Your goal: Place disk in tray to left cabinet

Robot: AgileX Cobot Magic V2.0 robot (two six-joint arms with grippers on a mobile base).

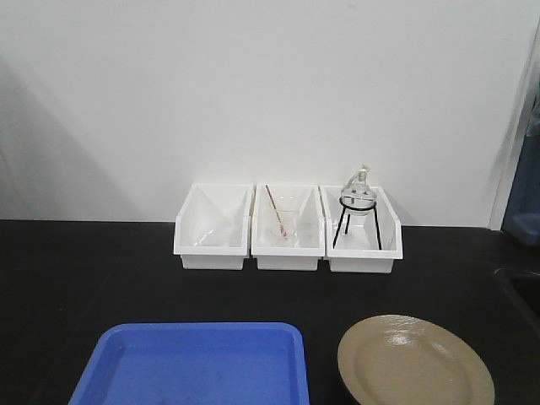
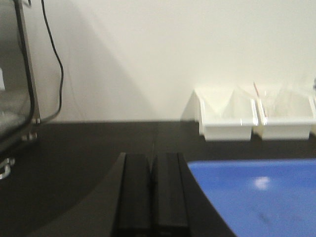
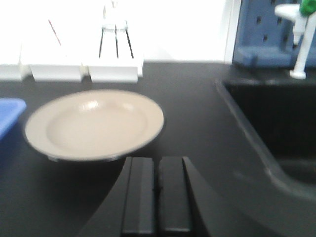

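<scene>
On the black worktop: blue tray near-left, empty. Disk near-right, flat on the surface, just beside the tray, not touching. Three white bins far centre against the wall, rightmost holding a flask on a stand.

Left claw pressed together, empty, at the tray's left side. Right claw pressed together too, empty, on the near side of the disk.

Step in hand, as I read it: disk into tray, not begun. Right arm is closer. Spread the claw, pinch the near rim, lift clear of the tray lip, set down centred. Disk is narrower than the tray, so some margin. The glossy rim probably slips.

The front and right wrist views show the sink right of the disk. Only the left wrist view shows a cable and metal frame far left. Can't identify the left cabinet in any view.
</scene>
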